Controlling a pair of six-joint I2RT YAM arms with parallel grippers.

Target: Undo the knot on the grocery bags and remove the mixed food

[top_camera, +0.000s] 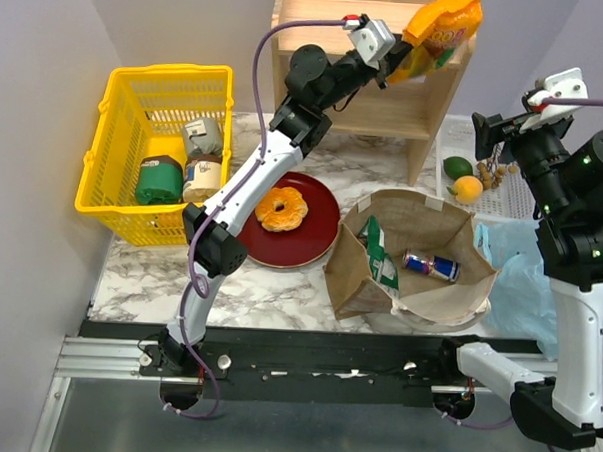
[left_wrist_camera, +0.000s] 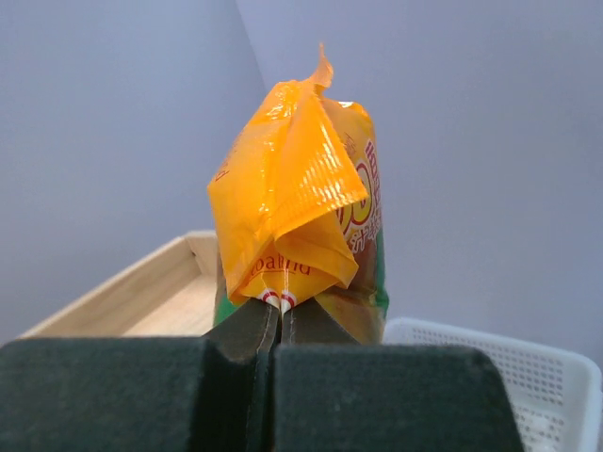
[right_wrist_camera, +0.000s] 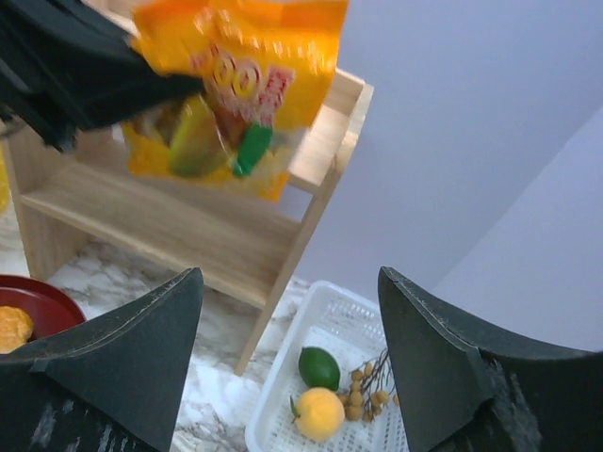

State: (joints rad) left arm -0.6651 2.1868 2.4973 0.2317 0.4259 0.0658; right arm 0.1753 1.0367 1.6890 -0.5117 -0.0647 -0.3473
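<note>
The left gripper [left_wrist_camera: 280,311] pinches the snack packet [left_wrist_camera: 292,207] — high beside the wooden shelf [top_camera: 382,104]. The right gripper [right_wrist_camera: 290,282] gapes wide; it holds nothing.

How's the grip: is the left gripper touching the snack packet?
Touching. Left wrist view shows the left gripper shut on the snack packet at its seam.

On my feed the snack packet [top_camera: 445,32] is yellow-orange with red lettering and a green patch low down. Far left sits a bright yellow basket [top_camera: 168,72]. The doughnut [top_camera: 280,209] is glazed orange on a dark red plate [top_camera: 316,237]. The paper bag [top_camera: 422,216] is plain brown; inside I see a red-and-blue can [top_camera: 430,265] and a dark-green chip bag [top_camera: 380,257]. To its right the plastic bag [top_camera: 524,286] is pale blue. The counter [top_camera: 279,285] is white marble, veined grey.
</note>
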